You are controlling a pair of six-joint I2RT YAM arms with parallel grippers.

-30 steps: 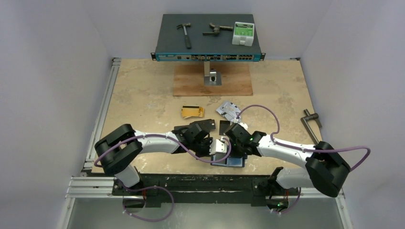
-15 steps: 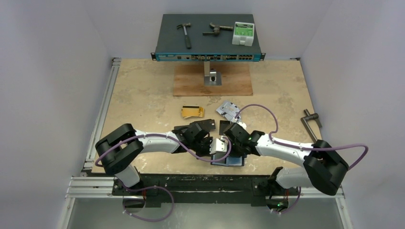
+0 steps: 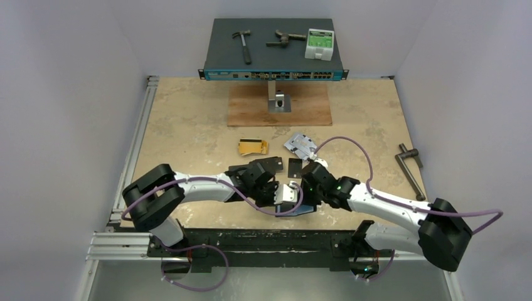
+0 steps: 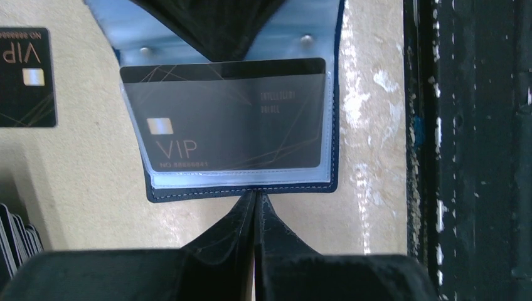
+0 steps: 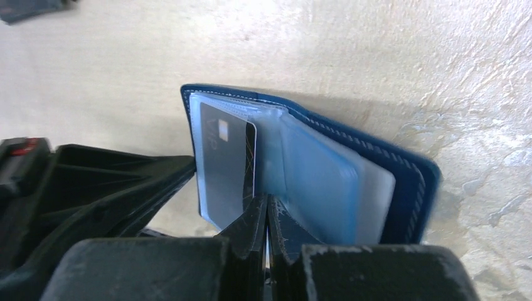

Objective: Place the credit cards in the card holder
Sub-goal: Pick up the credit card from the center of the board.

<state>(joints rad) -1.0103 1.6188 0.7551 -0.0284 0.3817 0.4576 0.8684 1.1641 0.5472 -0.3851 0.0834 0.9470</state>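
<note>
A gold card [image 3: 252,147] lies out on the surface [image 3: 188,125], well apart from the arms. Nearer the front edge the left fingers [image 4: 235,219] are pressed together, tips touching the rim of the open card holder [image 5: 411,182] — a black VIP card [image 4: 232,132] sits in its clear sleeve [image 4: 301,113]. The right fingers [image 5: 251,222], pressed together too, meet the holder from the opposite side. Silver-grey cards [image 3: 300,144] lie beyond.

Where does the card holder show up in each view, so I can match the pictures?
Top external: card holder just below centre, only a blue corner showing.
Left wrist: card holder upper centre, lying open, navy border along its lower edge.
Right wrist: card holder centre to right, open.
Shared landmark: the black VIP card in its clear sleeve, plain in both wrist views; too small to make out from above.
</note>
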